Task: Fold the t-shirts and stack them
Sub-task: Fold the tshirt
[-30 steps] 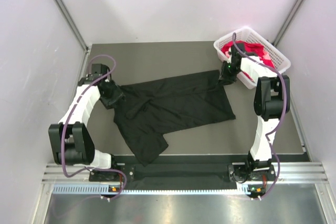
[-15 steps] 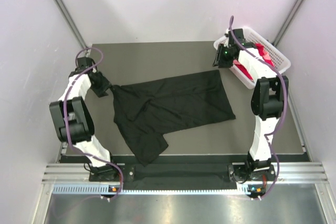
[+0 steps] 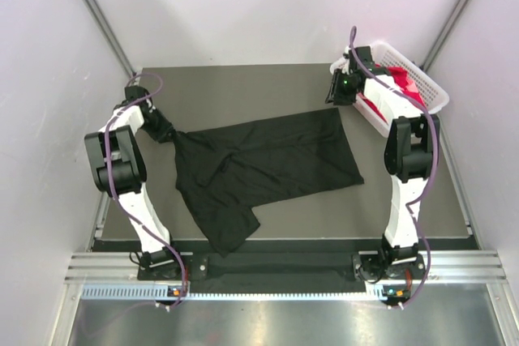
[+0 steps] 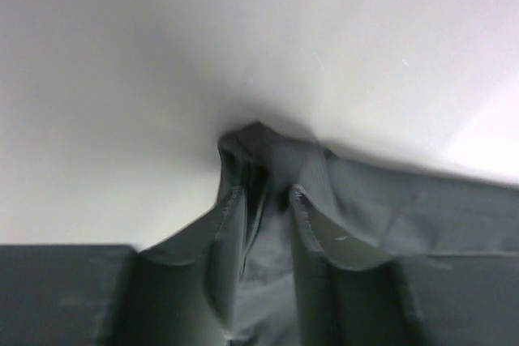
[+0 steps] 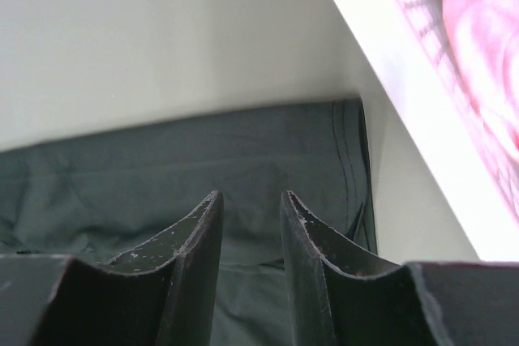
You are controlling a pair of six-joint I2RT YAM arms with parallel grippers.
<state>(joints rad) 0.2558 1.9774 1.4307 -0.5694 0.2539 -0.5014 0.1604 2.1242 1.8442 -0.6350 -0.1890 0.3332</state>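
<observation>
A large black t-shirt (image 3: 268, 160) lies spread out on the dark table, partly rumpled at its left and near ends. My left gripper (image 3: 166, 133) is at the shirt's far left tip. In the left wrist view it (image 4: 263, 196) is closing on a bunch of black fabric (image 4: 389, 200). My right gripper (image 3: 336, 93) hovers just beyond the shirt's far right corner, beside the basket. In the right wrist view it (image 5: 249, 198) is open and empty, with the shirt's hemmed corner (image 5: 308, 143) below it. A red t-shirt (image 3: 403, 80) lies in the basket and shows pink-red in the right wrist view (image 5: 478, 38).
The white lattice basket (image 3: 432, 95) stands at the table's far right corner, its white wall (image 5: 405, 95) close beside my right fingers. Grey walls close in the table on the left, far and right sides. A metal rail runs along the near edge.
My left gripper has moved down to the shirt's left tip. My right gripper has let go of the far right corner and moved back toward the basket.
</observation>
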